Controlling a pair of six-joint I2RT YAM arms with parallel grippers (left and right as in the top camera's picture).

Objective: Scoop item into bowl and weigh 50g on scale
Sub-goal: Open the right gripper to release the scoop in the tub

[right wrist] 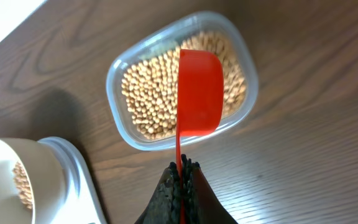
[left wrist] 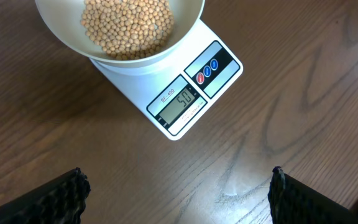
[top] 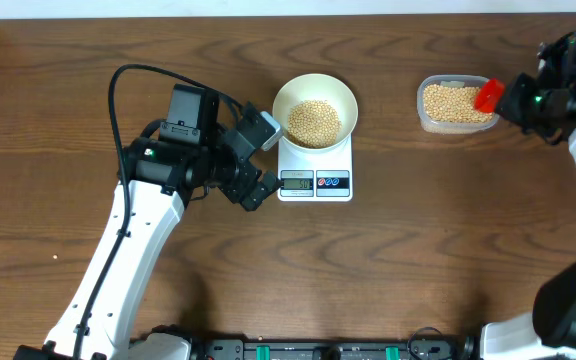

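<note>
Overhead: the bowl (top: 314,110) of beans (top: 313,122) sits on the scale (top: 315,180) at upper middle of the bench (top: 418,260). The left fingers (top: 260,160) hang just left of the scale, spread wide and holding nothing. At upper right there's a clear tub (top: 456,103) with more beans in it, and the right fingers (top: 513,100) hold a red scoop (top: 489,95) over its right end.

Left wrist view: bowl and scale fill the top of the frame. The display (left wrist: 180,102) reads 50, and the small label beside it looks like SF-400. Red and blue buttons (left wrist: 207,70) sit to its right. Nothing blocks the readout.

Right wrist view: the fingers are pinched tight on the scoop's thin handle at bottom centre. The scoop's cup covers the middle of the tub. Bowl and scale peek in at lower left.
</note>
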